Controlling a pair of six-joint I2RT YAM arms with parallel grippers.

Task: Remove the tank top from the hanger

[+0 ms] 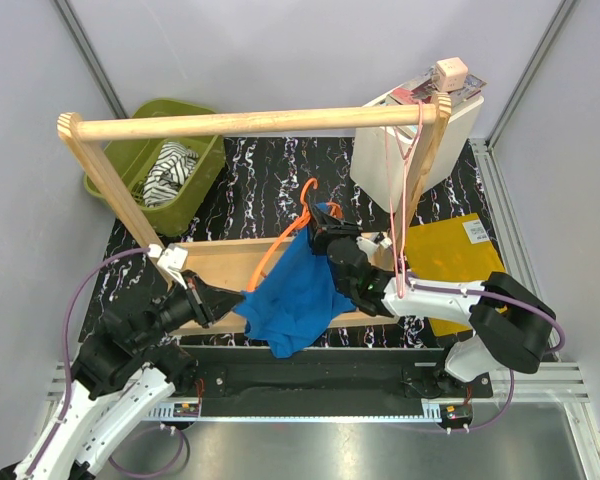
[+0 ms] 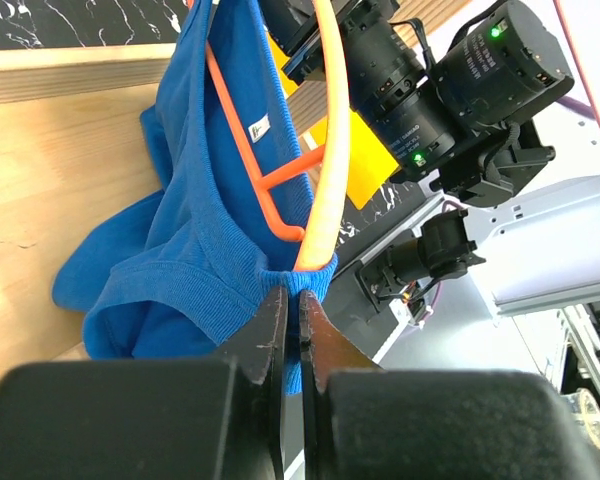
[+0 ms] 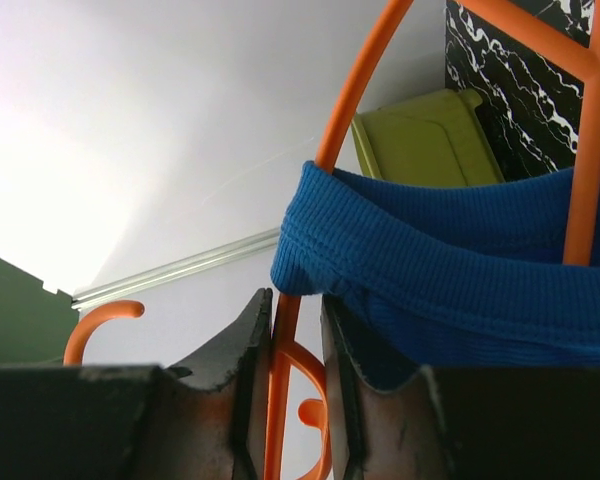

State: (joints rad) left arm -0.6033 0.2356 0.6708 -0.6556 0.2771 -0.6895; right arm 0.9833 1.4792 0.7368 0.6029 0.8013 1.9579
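The bright-blue tank top (image 1: 298, 292) hangs bunched on the orange hanger (image 1: 307, 203) over the wooden board. My left gripper (image 1: 238, 301) is shut on a ribbed strap edge of the tank top (image 2: 195, 215), pinched at the fingertips (image 2: 293, 305) just below the end of the hanger's arm (image 2: 326, 150). My right gripper (image 1: 327, 233) holds the hanger near its hook. In the right wrist view its jaws (image 3: 296, 312) are closed around a thin bar of the hanger (image 3: 283, 345), with the other strap of the tank top (image 3: 450, 265) draped right above them.
A wooden rack (image 1: 250, 123) spans the table, and a thin pink hanger (image 1: 413, 190) hangs at its right end. A green bin (image 1: 202, 185) holding a striped garment (image 1: 167, 172) sits back left. A white box (image 1: 380, 160) stands back right, with a yellow sheet (image 1: 455, 262) in front of it.
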